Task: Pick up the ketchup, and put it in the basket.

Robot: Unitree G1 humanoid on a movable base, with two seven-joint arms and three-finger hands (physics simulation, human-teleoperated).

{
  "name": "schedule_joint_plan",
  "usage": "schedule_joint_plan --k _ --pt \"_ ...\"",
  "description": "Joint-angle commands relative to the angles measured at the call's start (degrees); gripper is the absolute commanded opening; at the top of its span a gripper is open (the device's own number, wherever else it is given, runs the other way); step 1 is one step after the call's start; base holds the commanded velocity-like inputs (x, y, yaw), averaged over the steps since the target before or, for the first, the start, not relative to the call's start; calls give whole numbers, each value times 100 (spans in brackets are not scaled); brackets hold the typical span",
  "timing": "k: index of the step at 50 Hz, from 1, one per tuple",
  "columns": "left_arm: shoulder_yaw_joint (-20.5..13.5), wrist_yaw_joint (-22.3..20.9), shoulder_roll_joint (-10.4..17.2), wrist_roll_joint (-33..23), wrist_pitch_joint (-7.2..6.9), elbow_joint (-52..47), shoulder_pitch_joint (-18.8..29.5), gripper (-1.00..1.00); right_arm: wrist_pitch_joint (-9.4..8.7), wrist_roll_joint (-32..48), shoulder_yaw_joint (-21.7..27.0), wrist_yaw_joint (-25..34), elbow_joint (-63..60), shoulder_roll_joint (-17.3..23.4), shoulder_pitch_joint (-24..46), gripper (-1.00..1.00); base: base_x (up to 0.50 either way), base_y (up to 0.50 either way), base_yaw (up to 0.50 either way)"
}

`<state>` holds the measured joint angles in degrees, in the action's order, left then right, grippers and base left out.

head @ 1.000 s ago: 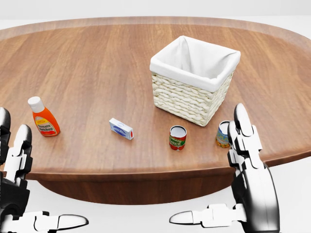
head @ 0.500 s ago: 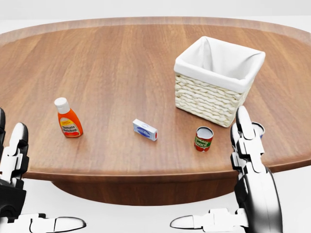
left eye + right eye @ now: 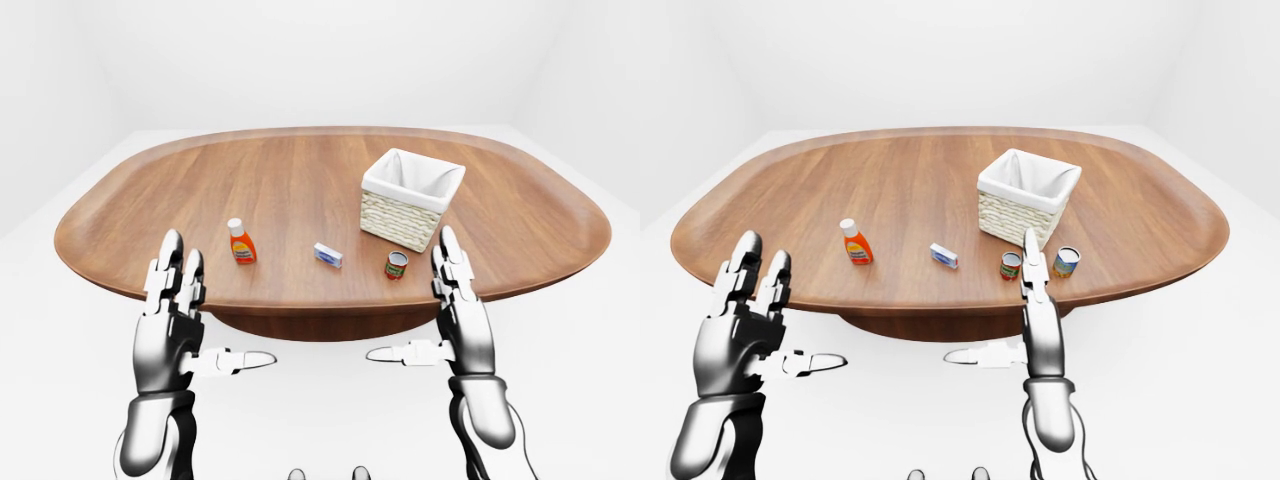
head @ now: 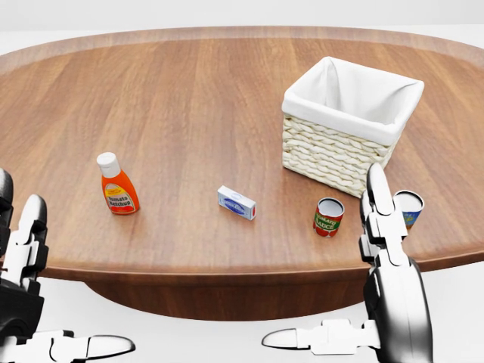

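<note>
Both open, neither robot hand [image 3: 172,320] touches the ketchup [image 4: 116,184].

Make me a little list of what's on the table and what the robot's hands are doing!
ketchup: upright, left part of the table, untouched
basket: white lining, right of the ketchup, looks empty
small box: lying between ketchup and cans
red can: upright, below the basket in the head view
second can: right of the red can
left hand: open, holding nothing
right hand: open, holding nothing
</note>
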<state>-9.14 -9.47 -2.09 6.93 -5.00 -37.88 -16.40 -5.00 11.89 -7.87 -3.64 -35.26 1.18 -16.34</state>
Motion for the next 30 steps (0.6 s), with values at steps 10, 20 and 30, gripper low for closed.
schedule_joint_plan --k 10,20,30 --pt "-78 -190 -58 299 0 -149 -166 100 86 45 -105 75 -94 86 -142 100 28 0 0" --pt "-111 -188 -65 323 0 -182 -150 100 137 71 -106 62 -135 86 -178 100 50 0 0" --pt "-184 -181 -64 357 0 -243 -128 100 149 99 -119 60 -170 89 -194 100 50 0 0"
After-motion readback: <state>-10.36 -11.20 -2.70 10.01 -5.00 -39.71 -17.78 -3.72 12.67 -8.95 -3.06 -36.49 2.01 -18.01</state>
